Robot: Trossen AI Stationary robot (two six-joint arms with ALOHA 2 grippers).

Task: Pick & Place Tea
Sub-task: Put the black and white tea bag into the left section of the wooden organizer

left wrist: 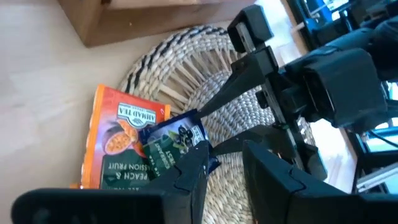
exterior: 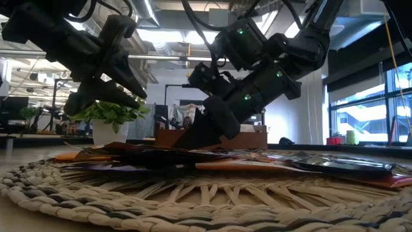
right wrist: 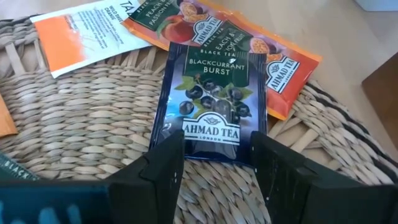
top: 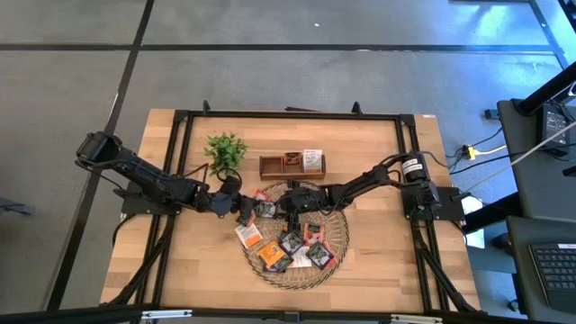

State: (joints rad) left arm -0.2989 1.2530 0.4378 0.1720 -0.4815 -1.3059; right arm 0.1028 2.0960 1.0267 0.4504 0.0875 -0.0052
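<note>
From where I stand, the right gripper (right wrist: 214,163), jaws apart and empty, straddles the dark blue blackcurrant sachet (right wrist: 214,99) lying flat, light and slippery, at eleven o'clock on the round woven tray (right wrist: 81,106); pinch its near edge, while the left gripper (left wrist: 221,165) waits open nearby.

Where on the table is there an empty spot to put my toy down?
Bare wood lies on the table right of the woven tray, and left of it below the left arm. It's crowded around the plant, the wooden box and the tray's top, where both grippers meet over tea sachets.
</note>
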